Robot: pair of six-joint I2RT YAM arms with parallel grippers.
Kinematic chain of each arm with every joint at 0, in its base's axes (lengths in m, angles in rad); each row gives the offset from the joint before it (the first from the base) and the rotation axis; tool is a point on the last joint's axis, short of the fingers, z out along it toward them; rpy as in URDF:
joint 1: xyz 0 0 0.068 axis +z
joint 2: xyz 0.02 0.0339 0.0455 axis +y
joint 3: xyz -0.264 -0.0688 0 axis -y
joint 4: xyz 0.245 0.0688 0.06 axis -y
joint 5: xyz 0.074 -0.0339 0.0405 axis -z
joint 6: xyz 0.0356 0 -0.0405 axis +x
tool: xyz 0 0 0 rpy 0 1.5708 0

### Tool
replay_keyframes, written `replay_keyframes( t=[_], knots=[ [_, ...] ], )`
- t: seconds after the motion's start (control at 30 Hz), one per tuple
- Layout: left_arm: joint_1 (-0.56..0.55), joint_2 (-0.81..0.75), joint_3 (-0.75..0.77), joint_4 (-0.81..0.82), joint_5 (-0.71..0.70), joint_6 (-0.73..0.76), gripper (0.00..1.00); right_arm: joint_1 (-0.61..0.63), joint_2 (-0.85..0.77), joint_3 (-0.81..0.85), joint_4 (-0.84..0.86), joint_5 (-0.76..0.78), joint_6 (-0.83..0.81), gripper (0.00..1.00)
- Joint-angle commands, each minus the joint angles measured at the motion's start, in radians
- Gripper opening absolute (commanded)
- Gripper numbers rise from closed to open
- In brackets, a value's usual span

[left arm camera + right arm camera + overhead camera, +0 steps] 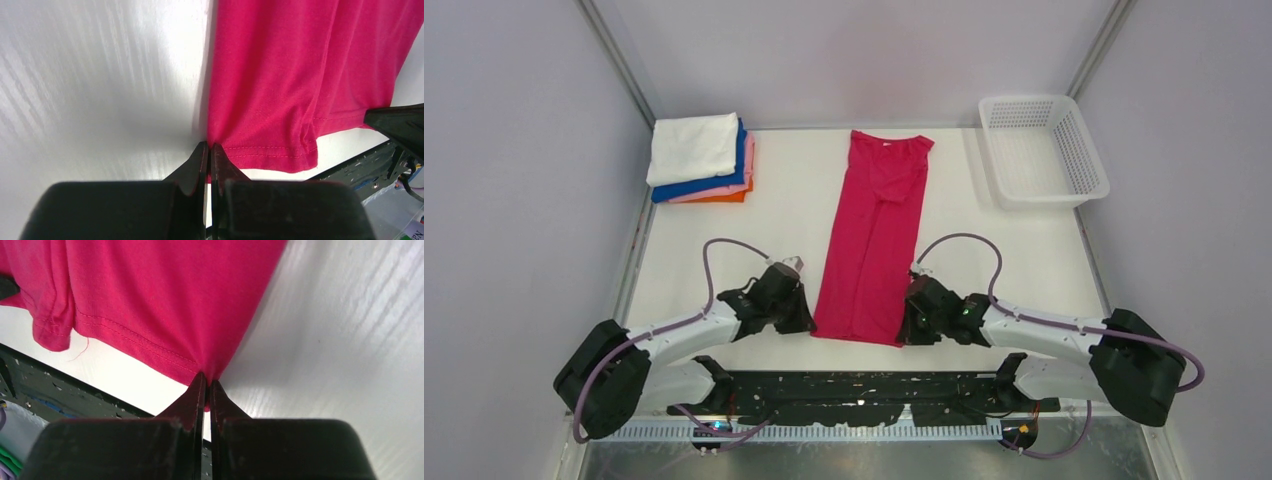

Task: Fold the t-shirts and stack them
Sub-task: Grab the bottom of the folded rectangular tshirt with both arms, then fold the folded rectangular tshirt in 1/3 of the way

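A magenta-red t-shirt (876, 232) lies folded into a long narrow strip down the middle of the table, neck end at the far side. My left gripper (808, 326) is shut on the shirt's near left hem corner, seen close in the left wrist view (209, 146) with the shirt (295, 75) above it. My right gripper (905, 335) is shut on the near right hem corner, seen in the right wrist view (207, 377) under the shirt (165, 295). A stack of folded shirts (699, 158), white on top of blue, pink and orange, sits at the far left.
A white plastic mesh basket (1042, 150) stands at the far right corner. A black base plate (864, 390) runs along the near edge under the arms. Grey walls close in the table on both sides and at the back.
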Motion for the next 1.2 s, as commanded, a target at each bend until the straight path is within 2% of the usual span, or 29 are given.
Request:
replay_keyframes(
  t=[0.0,0.17,0.4,0.6,0.7,0.9,1.17],
  knots=[
    [-0.014,-0.069,-0.048,-0.080,-0.018,-0.011,0.00,0.017,-0.101,-0.075,-0.122,0.026,0.043,0.05],
    [-0.098,-0.157,-0.031,-0.204,-0.081,-0.029,0.00,0.063,-0.203,-0.120,-0.072,-0.056,0.084,0.05],
    [-0.198,-0.265,0.000,-0.177,-0.048,-0.083,0.00,0.118,-0.256,-0.097,-0.023,-0.085,0.069,0.05],
    [-0.199,-0.313,0.041,-0.200,-0.146,-0.072,0.00,0.120,-0.353,-0.069,-0.088,-0.001,0.071,0.05],
    [-0.199,-0.281,0.140,-0.231,-0.221,-0.030,0.00,0.116,-0.379,-0.048,-0.091,0.065,0.049,0.05],
    [-0.172,-0.143,0.301,-0.206,-0.246,0.082,0.00,0.058,-0.313,0.070,-0.119,0.176,-0.056,0.05],
    [-0.048,0.081,0.489,-0.201,-0.206,0.157,0.00,-0.168,-0.221,0.182,-0.053,0.084,-0.225,0.05]
  ],
)
